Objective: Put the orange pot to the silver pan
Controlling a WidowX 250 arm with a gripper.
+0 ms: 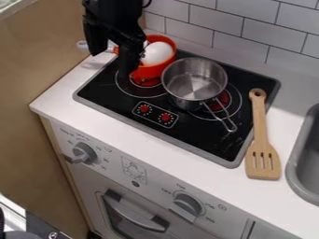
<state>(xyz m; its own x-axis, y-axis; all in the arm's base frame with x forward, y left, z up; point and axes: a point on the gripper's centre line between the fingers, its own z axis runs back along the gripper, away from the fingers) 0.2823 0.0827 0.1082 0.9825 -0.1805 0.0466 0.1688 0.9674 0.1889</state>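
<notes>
The black gripper (112, 64) hangs beside the round orange pot (147, 72), its fingers apart, clasping nothing. The pot—cradling a smooth white rounded object (157, 53)—sits on the flat black stove (193, 133), near the shiny metal pan (194, 85).

You see a soft and rather bright light on the white counter (124, 137), and it seems to come from above. The oven front (118, 170) looks more dim to you, and so does the wooden panel (37, 60). Inside the silver pan (194, 84) you find pale reflections on the metal. The black arm (112, 18) is so dark that its details are difficult for you to separate.
</notes>
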